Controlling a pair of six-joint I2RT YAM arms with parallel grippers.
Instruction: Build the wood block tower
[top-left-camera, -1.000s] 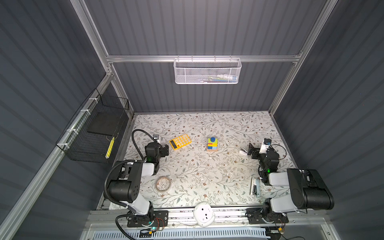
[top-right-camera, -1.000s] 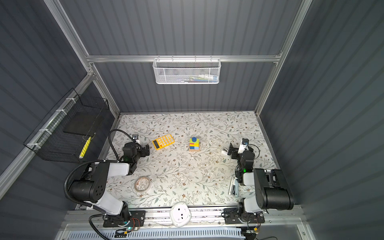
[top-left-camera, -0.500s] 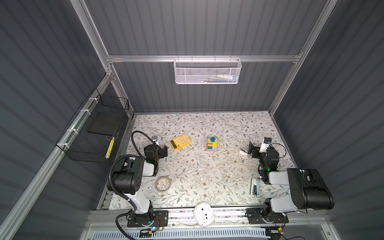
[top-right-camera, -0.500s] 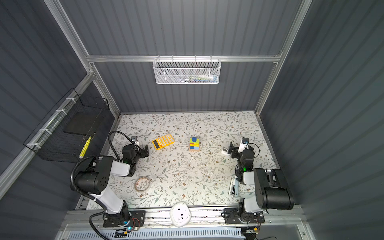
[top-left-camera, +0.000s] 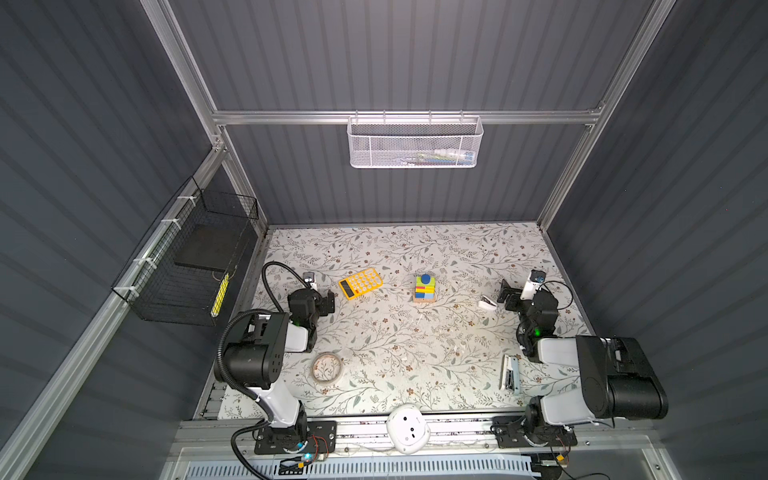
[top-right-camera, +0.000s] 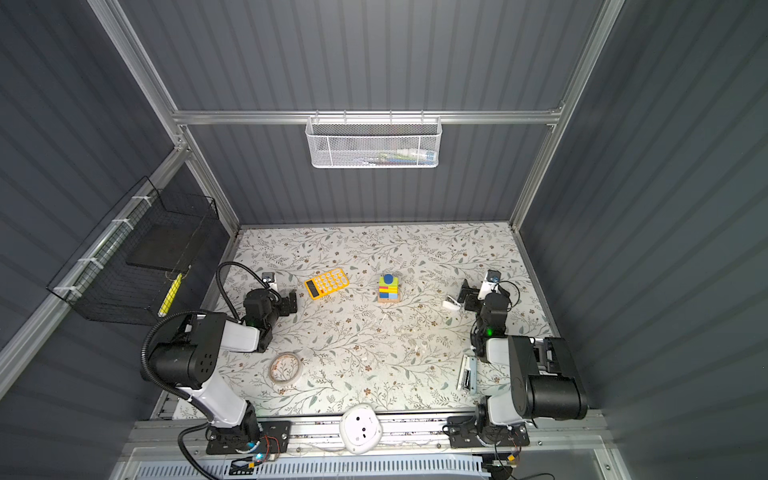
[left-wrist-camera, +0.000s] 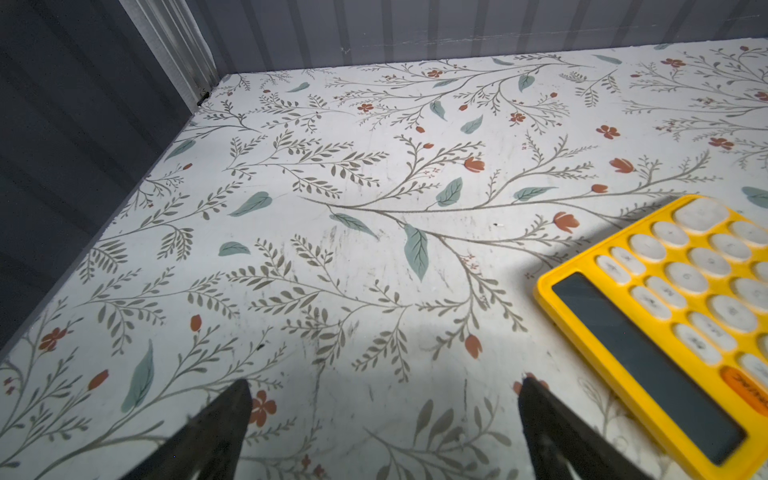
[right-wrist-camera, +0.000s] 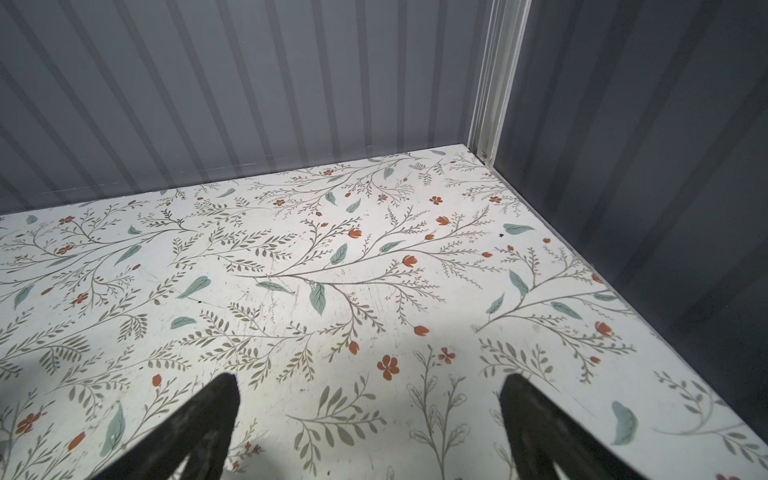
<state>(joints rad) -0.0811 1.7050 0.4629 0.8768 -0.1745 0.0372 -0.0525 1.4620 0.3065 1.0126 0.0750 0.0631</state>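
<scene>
Spotter: Since a second ago your left arm has shifted: its big elbow joint has pulled a little back from the front rail. Your right arm has risen a little, and the wood block tower (top-left-camera: 424, 289) has not moved.

Operator: Where does the tower stand?

Spotter: You find it in both top views at the far middle of the bench (top-left-camera: 415, 332), upright, a blue cylinder (top-left-camera: 425, 278) on top. It is near the yellow calculator (top-left-camera: 360, 283) but not touching it, and well apart from both claws.

Operator: And the claws?

Spotter: Your left claw (left-wrist-camera: 384, 399) is released, with only bare bench between its fingers. Your right claw (right-wrist-camera: 370, 386) is released too and holds nothing.

Operator: Which step is this?

Spotter: By my judgement the building is finished, because you have no loose block on the bench. You are at the retreat. The next move asks only that you keep both arms away from the tower, since a small touch can tip it.

Operator: And the containers?

Spotter: The white mesh basket (top-left-camera: 374, 145) on the back rail holds some thin long things; which ones, you cannot tell. The black wire basket (top-left-camera: 174, 299) on the left wall holds a dark flat plate (top-left-camera: 208, 249) and a yellow strip (top-left-camera: 220, 293) at its front.
</scene>
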